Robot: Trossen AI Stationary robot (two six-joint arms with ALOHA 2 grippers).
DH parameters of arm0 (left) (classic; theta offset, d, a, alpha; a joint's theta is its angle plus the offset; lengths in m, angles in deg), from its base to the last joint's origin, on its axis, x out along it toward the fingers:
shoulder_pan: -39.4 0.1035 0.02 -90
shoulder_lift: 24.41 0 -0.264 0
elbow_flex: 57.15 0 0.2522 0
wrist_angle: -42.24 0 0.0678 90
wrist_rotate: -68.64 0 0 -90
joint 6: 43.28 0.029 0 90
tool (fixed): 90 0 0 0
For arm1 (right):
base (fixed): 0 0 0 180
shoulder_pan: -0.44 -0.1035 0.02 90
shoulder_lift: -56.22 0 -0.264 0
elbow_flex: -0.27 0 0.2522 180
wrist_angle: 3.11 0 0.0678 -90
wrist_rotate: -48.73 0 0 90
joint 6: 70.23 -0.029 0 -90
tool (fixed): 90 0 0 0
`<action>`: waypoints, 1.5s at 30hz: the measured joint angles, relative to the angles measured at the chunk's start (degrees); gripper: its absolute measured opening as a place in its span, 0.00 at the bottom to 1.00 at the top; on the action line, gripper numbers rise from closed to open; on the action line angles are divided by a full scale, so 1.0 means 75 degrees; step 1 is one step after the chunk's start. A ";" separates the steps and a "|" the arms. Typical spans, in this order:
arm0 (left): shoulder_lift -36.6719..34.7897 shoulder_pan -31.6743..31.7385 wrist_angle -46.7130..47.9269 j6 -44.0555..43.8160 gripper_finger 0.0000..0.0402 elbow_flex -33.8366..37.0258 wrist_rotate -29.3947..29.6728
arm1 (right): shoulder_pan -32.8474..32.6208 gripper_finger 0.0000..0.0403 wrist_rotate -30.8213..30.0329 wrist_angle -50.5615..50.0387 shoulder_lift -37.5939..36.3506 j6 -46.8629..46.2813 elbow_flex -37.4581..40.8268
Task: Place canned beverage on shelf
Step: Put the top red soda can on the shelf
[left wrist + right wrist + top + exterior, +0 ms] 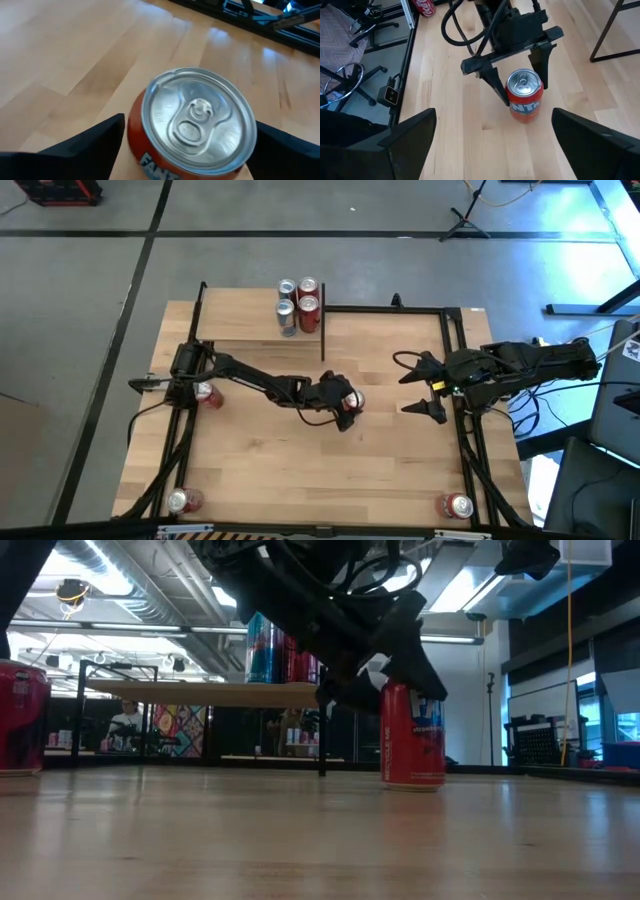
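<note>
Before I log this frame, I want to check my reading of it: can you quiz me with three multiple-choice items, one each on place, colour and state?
1. Where is the can that the left pincer reaches?
A. On the shelf
B. Mid-tabletop, in front of the shelf
C. On the floor

2. What colour is that can's body?
A. Blue
B. Green
C. Orange-red

3. How does that can stand?
A. Upright on the tabletop, between open fingers
B. Lying on its side
C. Lifted clear of the tabletop

Answers:
1 B: the high view shows the left pincer over the middle of the tabletop, short of the shelf.
2 C: the right wrist view shows the can orange-red under a silver lid.
3 A: the low view shows its base on the wood, with a finger on either side.
The right pincer waits open at the table's right.
</note>
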 joint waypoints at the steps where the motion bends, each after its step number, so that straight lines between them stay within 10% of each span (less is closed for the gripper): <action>1: 0.0000 0.0000 -0.0007 -0.0001 0.86 0.0000 0.0004 | 0.0003 0.95 -0.0023 -0.0005 0.0000 0.0000 0.0000; 11: -0.0547 -0.0050 0.1189 -0.0122 0.68 -0.0462 -0.0298 | 0.0000 0.95 -0.0055 -0.0017 0.0000 0.0000 0.0000; 27: -0.5057 0.0468 0.5857 0.0415 0.68 -0.0729 -0.0211 | 0.0003 0.95 -0.1505 0.0354 0.0038 0.0516 0.0000; 34: -0.6622 0.1623 0.7672 0.1079 0.68 -0.0729 -0.0660 | 0.0183 0.95 -0.2839 0.1002 0.0038 0.1213 0.0000; 45: -0.7144 0.4951 0.8402 0.3687 0.68 -0.0706 -0.2682 | 0.2164 0.95 -0.2612 0.1469 0.0355 0.1419 0.0000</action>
